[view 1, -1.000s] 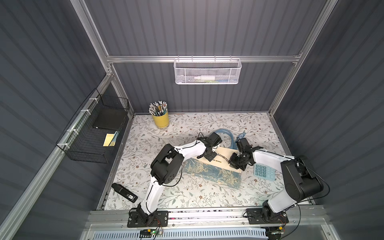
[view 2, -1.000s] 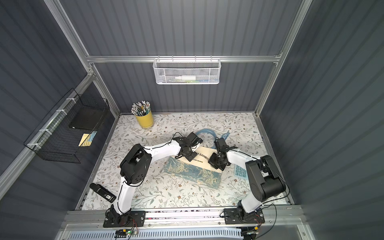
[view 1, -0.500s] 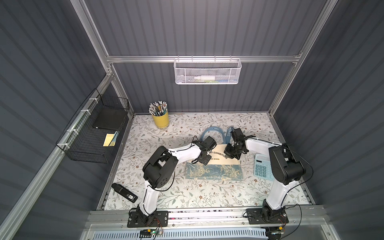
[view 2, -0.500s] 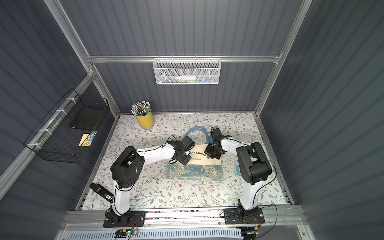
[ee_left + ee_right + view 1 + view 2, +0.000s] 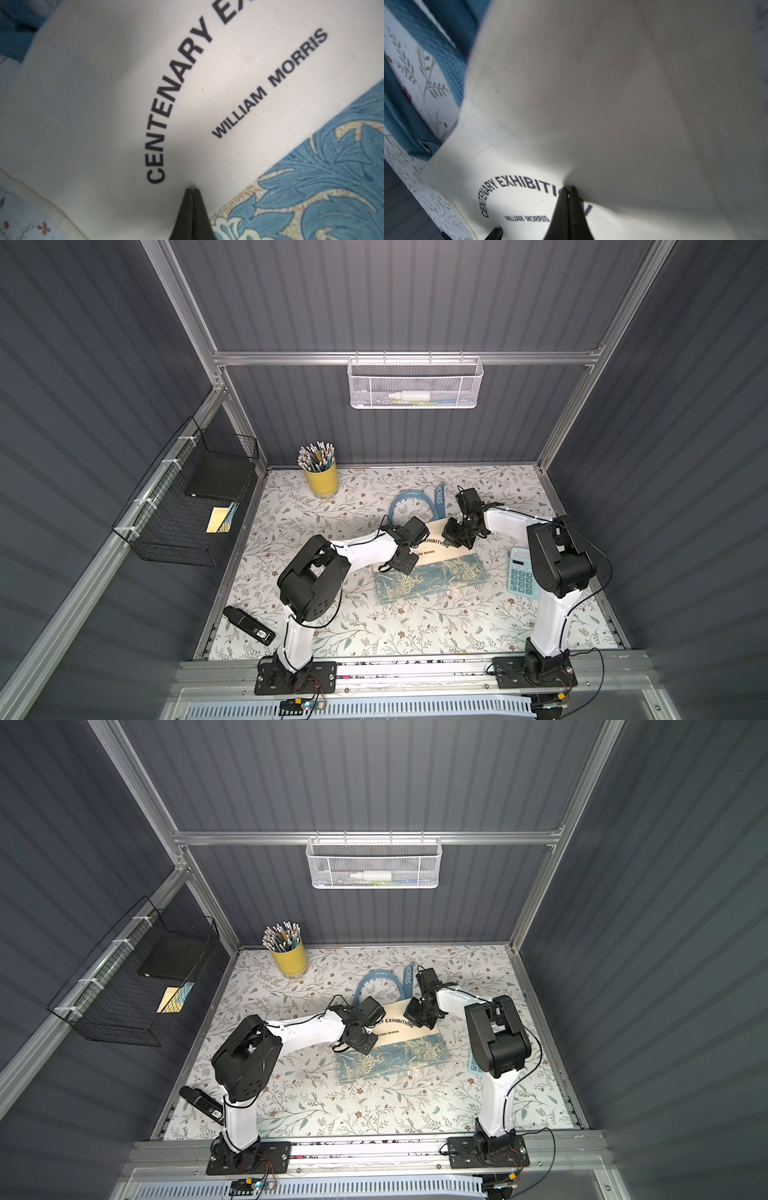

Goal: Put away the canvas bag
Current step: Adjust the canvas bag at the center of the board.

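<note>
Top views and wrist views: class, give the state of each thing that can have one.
canvas bag, lying down, handles loose.
left gripper, shut, tips on the cloth.
right gripper, shut, pinching a fold of cloth.
pencil cup, upright, full.
calculator, flat, face up.
mesh basket, hung, holding a bottle.

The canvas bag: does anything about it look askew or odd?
Yes. The canvas bag lies skewed on the table. In the right wrist view a loose cream fold rises over the end of its lettering. Its blue handles sprawl toward the back wall.
</note>
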`<control>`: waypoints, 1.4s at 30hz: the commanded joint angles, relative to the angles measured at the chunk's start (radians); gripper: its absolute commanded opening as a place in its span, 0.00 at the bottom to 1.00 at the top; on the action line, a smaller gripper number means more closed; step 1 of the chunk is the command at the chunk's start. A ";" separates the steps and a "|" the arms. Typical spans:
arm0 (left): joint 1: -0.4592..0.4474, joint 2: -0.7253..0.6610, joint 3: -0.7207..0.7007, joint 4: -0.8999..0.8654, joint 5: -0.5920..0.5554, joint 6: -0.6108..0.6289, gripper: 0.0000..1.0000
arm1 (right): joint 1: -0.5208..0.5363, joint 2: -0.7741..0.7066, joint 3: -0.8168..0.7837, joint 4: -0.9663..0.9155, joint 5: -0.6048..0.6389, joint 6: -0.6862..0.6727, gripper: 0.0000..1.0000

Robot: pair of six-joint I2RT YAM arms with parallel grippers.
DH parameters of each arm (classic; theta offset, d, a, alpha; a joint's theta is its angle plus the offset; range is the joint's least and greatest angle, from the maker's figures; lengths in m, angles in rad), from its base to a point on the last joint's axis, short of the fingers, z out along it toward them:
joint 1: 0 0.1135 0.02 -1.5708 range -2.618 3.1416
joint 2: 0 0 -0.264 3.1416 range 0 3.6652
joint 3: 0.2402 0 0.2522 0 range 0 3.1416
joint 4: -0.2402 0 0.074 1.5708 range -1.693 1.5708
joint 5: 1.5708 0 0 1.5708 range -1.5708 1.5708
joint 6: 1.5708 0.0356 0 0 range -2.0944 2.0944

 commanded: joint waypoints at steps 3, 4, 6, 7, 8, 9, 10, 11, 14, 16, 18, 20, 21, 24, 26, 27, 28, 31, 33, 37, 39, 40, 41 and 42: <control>0.040 0.098 0.052 -0.052 0.004 0.010 0.00 | -0.001 -0.015 -0.120 -0.020 0.042 0.021 0.00; 0.049 0.112 0.065 -0.051 0.011 0.015 0.00 | 0.002 -0.023 -0.133 -0.016 0.042 0.023 0.00; 0.073 0.135 0.096 -0.048 0.025 0.024 0.00 | 0.008 -0.042 -0.158 -0.009 0.042 0.026 0.00; 0.077 0.143 0.110 -0.051 0.026 0.029 0.00 | 0.009 -0.048 -0.166 -0.006 0.042 0.028 0.00; 0.081 0.149 0.120 -0.052 0.024 0.033 0.00 | 0.009 -0.053 -0.170 -0.008 0.042 0.027 0.00; 0.084 0.151 0.126 -0.052 0.025 0.036 0.00 | 0.009 -0.055 -0.171 -0.009 0.042 0.026 0.00; 0.087 0.153 0.131 -0.053 0.029 0.039 0.00 | 0.009 -0.056 -0.171 -0.009 0.042 0.024 0.00; 0.088 0.153 0.134 -0.055 0.027 0.041 0.00 | 0.009 -0.055 -0.167 -0.013 0.042 0.022 0.00; 0.092 0.150 0.132 -0.046 0.024 0.042 0.00 | 0.010 -0.059 -0.167 -0.017 0.042 0.027 0.00; 0.097 0.156 0.132 -0.035 0.027 0.049 0.00 | 0.016 -0.069 -0.182 -0.008 -0.003 0.037 0.00; 0.103 0.172 0.146 -0.035 0.031 0.055 0.00 | 0.029 -0.086 -0.207 0.003 -0.007 0.049 0.00; 0.106 0.183 0.155 -0.031 0.035 0.060 0.00 | 0.041 -0.103 -0.226 0.007 -0.005 0.057 0.00; 0.109 0.188 0.159 -0.026 0.034 0.062 0.00 | 0.049 -0.112 -0.235 0.009 -0.003 0.062 0.00; 0.117 0.207 0.179 -0.020 0.033 0.070 0.00 | 0.067 -0.134 -0.256 0.019 -0.006 0.081 0.00; 0.123 0.222 0.201 -0.025 0.035 0.077 0.00 | 0.079 -0.141 -0.268 0.027 -0.012 0.093 0.00; 0.125 0.229 0.212 -0.030 0.035 0.080 0.00 | 0.084 -0.141 -0.271 0.029 -0.012 0.095 0.00; 0.127 0.232 0.217 -0.032 0.033 0.083 0.00 | 0.087 -0.142 -0.274 0.030 -0.013 0.098 0.00; 0.134 0.237 0.232 -0.029 0.028 0.091 0.00 | 0.094 -0.143 -0.279 0.032 -0.016 0.107 0.00; 0.141 0.243 0.241 -0.028 0.024 0.099 0.00 | 0.100 -0.149 -0.286 0.038 -0.026 0.116 0.00; 0.149 0.268 0.277 -0.027 0.023 0.117 0.00 | 0.131 -0.168 -0.312 0.055 -0.033 0.144 0.00; 0.152 0.284 0.303 -0.029 0.023 0.120 0.00 | 0.158 -0.175 -0.323 0.062 -0.033 0.163 0.00; 0.154 0.290 0.311 -0.029 0.025 0.122 0.00 | 0.169 -0.178 -0.328 0.067 -0.034 0.169 0.00; 0.154 0.298 0.323 -0.031 0.026 0.123 0.00 | 0.178 -0.179 -0.331 0.072 -0.036 0.177 0.00; 0.154 0.305 0.336 -0.036 0.026 0.124 0.00 | 0.184 -0.180 -0.333 0.073 -0.035 0.183 0.00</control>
